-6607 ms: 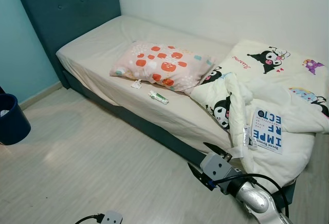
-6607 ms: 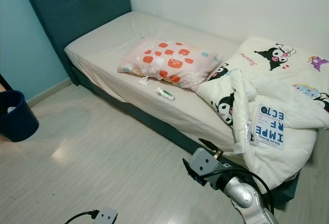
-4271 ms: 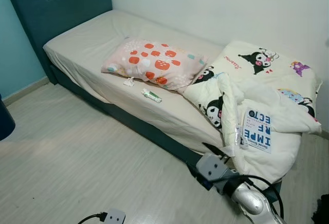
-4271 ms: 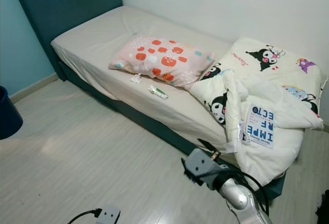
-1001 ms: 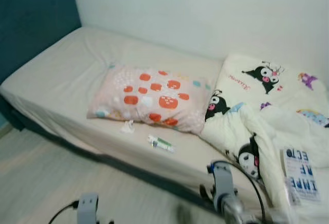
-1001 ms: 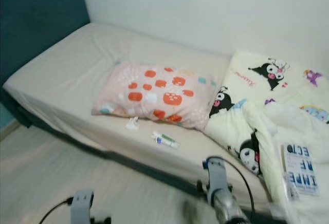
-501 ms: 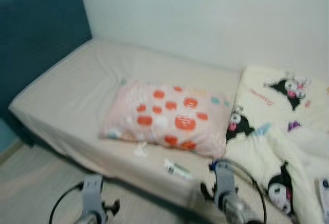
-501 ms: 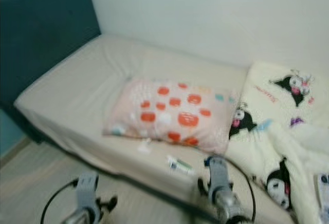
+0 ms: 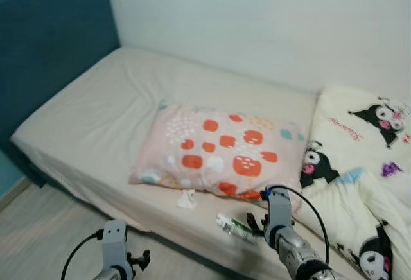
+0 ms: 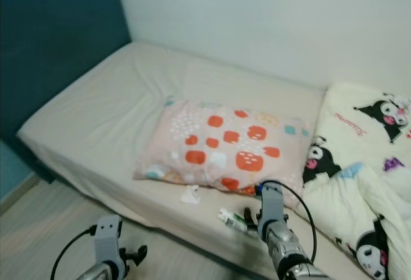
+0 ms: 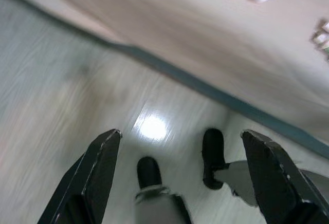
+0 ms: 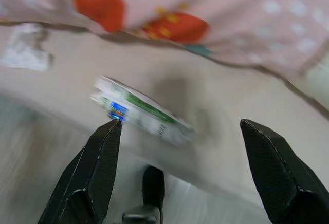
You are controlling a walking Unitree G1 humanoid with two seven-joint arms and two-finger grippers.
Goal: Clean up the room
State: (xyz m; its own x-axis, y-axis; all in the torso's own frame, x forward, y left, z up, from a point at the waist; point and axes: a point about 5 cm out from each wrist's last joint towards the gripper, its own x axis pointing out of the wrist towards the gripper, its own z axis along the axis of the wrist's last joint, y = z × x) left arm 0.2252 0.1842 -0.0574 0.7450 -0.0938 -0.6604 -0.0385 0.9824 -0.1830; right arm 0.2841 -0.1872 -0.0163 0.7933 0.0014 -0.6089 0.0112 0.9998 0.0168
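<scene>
Closer than a second ago, the robot is nearing the bed point(image 9: 83, 119). Its left gripper point(image 11: 177, 175) is hanging open and empty over the floor; the right gripper point(image 12: 180, 170) is hovering wide open, empty, just short of the wrapper point(image 10: 232, 220). Beyond, the scrap point(image 10: 190, 194) and pillow point(image 10: 225, 145) are lying untouched; nothing is tidied yet.

A small white-and-green tube point(image 9: 234, 227), with a blue mark showing in the blurred right wrist view, lies flat near the bed's front edge just before the pillow, and to its left a crumpled white scrap point(image 9: 187, 198), perhaps tissue, lies close against the pillow.
</scene>
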